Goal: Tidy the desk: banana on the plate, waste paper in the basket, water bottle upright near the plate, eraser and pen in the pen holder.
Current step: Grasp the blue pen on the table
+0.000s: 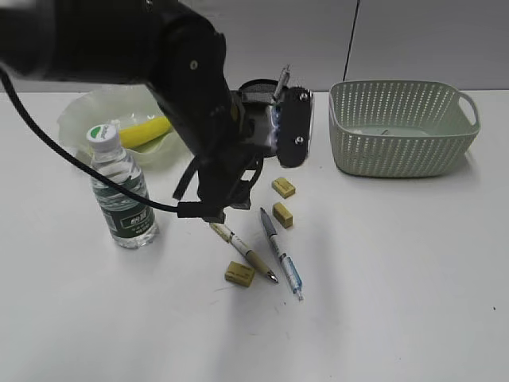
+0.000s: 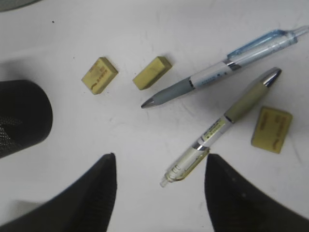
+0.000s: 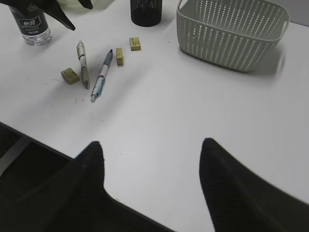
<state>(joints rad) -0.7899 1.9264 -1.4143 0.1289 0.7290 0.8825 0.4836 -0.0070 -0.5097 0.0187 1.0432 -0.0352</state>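
White desk [image 1: 413, 270], plain and flat. Directly on it:
- water bottle [image 1: 121, 193], upright, left side, just in front of the plate [image 1: 79, 119].
- basket [image 1: 402, 127], far right.
- pen holder [image 3: 146, 12], at the back near the middle (mostly hidden by the arm in the exterior view).
- three erasers: first eraser [image 1: 283, 188] and second eraser [image 1: 282, 215] near each other, third eraser [image 1: 239, 274] further forward, just beside the beige pen [image 1: 245, 253].
- blue pen [image 1: 281, 253], lying alongside the beige pen, apart from it.
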